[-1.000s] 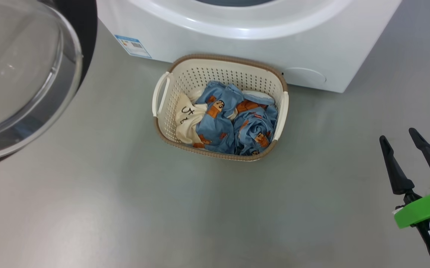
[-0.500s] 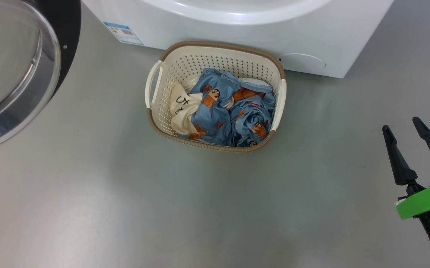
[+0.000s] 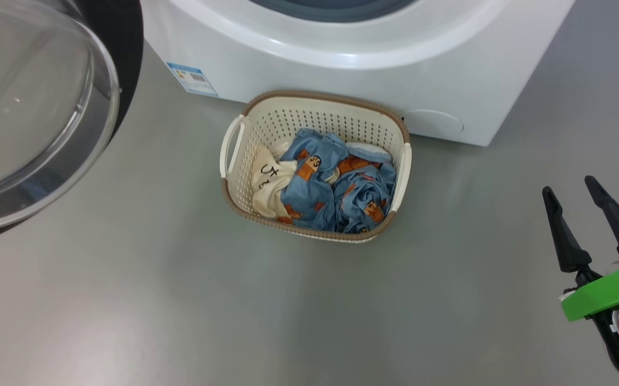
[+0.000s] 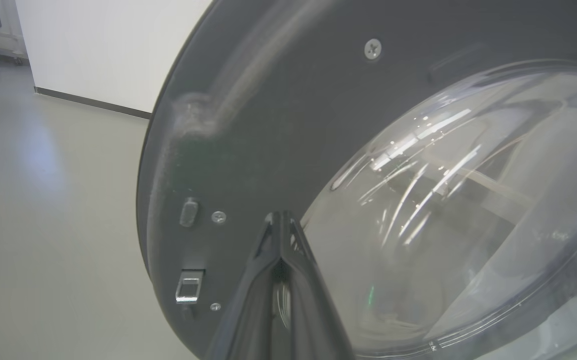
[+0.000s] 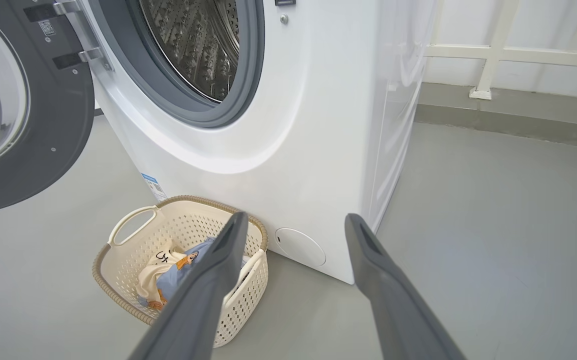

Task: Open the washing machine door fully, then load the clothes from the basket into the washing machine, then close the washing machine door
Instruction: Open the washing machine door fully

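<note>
A smooth grey floor (image 3: 181, 311) spreads across the lower part of the head view, and the white washing machine (image 3: 352, 75) stands along the top edge. The basket (image 3: 315, 97) sits on the floor at the centre of the frame, its far rim just beside the machine's front. The clothes (image 3: 336, 187) lie bunched inside it, blue printed pieces to the right and a cream piece with black marks to the left. The washing machine door (image 3: 36, 107) is swung open at the upper left, its glass bowl bulging toward the camera. At the lower right the right gripper (image 3: 568, 185) hovers over bare floor, well apart from the basket, fingers spread wide and holding nothing. In the left wrist view the left gripper (image 4: 279, 218) has its fingers pressed together, tips at the door's dark inner ring beside the glass; whether they touch it cannot be told. The right wrist view shows the steel drum (image 5: 193, 45) at its upper left.
</note>
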You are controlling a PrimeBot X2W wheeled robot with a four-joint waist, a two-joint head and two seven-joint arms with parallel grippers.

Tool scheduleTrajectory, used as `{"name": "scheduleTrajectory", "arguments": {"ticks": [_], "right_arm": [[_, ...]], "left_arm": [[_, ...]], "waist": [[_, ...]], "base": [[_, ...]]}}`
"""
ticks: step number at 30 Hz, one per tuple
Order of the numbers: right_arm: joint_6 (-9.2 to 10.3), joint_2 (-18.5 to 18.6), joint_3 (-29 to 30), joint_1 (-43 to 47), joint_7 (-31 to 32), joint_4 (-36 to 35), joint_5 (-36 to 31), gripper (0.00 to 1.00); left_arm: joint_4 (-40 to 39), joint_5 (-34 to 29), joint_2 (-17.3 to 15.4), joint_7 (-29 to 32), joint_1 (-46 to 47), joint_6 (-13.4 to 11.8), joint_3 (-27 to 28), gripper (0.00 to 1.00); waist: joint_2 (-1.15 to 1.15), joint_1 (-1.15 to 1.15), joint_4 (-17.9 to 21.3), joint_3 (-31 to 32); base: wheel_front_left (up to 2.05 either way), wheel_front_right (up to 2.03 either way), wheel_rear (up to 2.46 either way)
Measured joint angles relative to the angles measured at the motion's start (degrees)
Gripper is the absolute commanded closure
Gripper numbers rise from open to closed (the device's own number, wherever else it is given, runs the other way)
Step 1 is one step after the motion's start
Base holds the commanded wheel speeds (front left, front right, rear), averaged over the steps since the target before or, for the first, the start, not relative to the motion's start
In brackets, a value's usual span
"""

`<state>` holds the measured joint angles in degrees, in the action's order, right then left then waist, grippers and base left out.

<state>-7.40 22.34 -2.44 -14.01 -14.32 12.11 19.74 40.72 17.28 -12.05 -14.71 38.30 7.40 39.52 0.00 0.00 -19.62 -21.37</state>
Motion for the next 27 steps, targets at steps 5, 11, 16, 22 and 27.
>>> {"name": "scheduleTrajectory", "arguments": {"ticks": [5, 11, 16, 22, 27], "right_arm": [[0.00, -0.88, 0.07, 1.77, 0.00, 0.14, 0.00, 0.00], [-0.01, -2.20, 0.44, 2.69, 0.00, 0.27, 0.02, 0.00], [0.00, -2.67, 1.38, 4.91, 0.00, 0.23, 0.05, 0.00], [0.00, -3.93, 1.79, 6.04, 0.01, -0.01, 0.07, 0.00], [-0.01, -4.41, 2.63, 6.11, 0.00, -0.07, 0.07, 0.00]], "left_arm": [[-2.99, 2.67, 1.12, 0.00, -4.94, 0.00, -3.02, 0.81], [-6.11, 5.14, 2.13, 0.00, -10.98, 0.00, -6.64, 0.00], [-8.88, 7.21, 2.56, 0.00, -16.38, 0.00, -10.49, 0.00], [-14.95, 8.84, 2.86, 0.00, -21.64, 0.00, -17.20, 0.00], [-19.70, 8.65, 3.75, 0.01, -25.37, 0.00, -21.46, 0.00]], "waist": [[0.00, 0.00, -0.18, 2.64], [0.00, 0.00, -0.17, 5.29], [0.00, 0.00, 0.09, 7.45], [0.00, 0.00, 1.14, 9.09], [0.00, 0.00, 2.50, 10.00]], "base": [[0.00, 0.00, 0.00], [0.00, 0.00, 0.00], [0.00, 0.00, 0.00], [0.00, 0.00, 0.00], [0.00, 0.00, 0.00]]}}
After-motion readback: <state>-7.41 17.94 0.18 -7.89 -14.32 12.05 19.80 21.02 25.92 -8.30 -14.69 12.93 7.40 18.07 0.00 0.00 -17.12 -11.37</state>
